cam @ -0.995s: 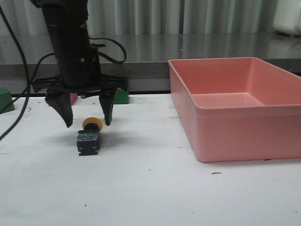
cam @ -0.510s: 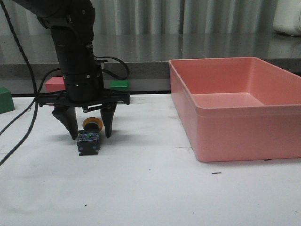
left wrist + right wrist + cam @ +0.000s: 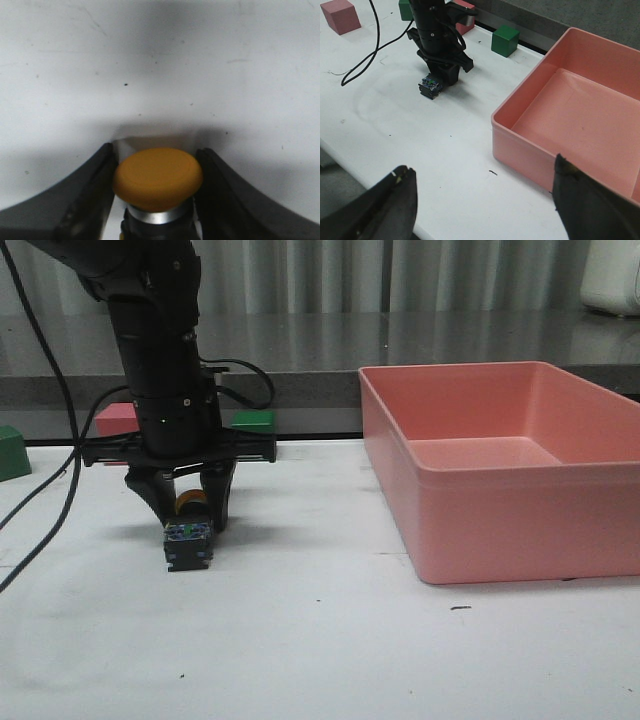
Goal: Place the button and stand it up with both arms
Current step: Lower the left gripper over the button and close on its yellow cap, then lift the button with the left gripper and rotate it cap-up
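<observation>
Front view: button (image 3: 188, 536) lying flat (yellow cap, black base).

button (image 3: 158, 179): matt yellow cap, shiny metal collar | bin (image 3: 520, 530): smooth pink plastic | table (image 3: 320, 650): matt white, scuffed

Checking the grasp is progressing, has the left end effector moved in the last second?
Yes. The left end effector dropped toward the white table and closed around the lying button, which stayed in place.

Looks like I'm in a lab test setup: plain white table (image 3: 330, 660), pink plastic bin (image 3: 500, 475), coloured practice cubes (image 3: 505, 41), grey curtain (image 3: 400, 275) behind, loose cables (image 3: 45, 490) at my left arm.
</observation>
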Controlling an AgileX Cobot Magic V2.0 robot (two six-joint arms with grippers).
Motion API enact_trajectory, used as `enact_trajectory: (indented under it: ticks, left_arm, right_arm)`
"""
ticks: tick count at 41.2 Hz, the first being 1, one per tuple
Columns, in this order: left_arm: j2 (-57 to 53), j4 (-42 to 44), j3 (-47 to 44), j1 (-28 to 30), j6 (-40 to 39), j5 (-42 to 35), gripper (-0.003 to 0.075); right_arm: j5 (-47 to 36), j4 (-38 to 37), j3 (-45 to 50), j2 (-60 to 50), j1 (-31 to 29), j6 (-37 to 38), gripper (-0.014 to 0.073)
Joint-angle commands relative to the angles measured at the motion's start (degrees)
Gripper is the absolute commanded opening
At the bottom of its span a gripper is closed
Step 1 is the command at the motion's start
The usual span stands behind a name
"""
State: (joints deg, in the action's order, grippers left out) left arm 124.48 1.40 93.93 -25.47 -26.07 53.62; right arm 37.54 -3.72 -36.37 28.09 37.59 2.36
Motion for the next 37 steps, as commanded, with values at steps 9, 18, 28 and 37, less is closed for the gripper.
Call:
enact_trajectory:
  ticks: [9,18,28,37]
  left_arm:
    - [-8.0,2.0,1.4,1.1,8.6,5.9,0.0291]
    - [-15.3,0.6,-0.6,5.7,15.0,8.3,0.0291]
    - [-25.7,0.4,-9.5,8.6,19.5,3.4,0.0291]
    - [-36.4,1.2,-22.0,9.0,20.7,-11.1,0.0291]
  right_arm:
    - [-4.1,0.0,-1.5,0.1,-0.3,-0.6,0.0571]
    - [-4.1,0.0,-1.5,0.1,-0.3,-0.6,0.0571]
    - [-4.1,0.0,-1.5,0.1,-0.3,-0.6,0.0571]
    - [-4.1,0.0,-1.5,0.1,-0.3,-0.6,0.0571]
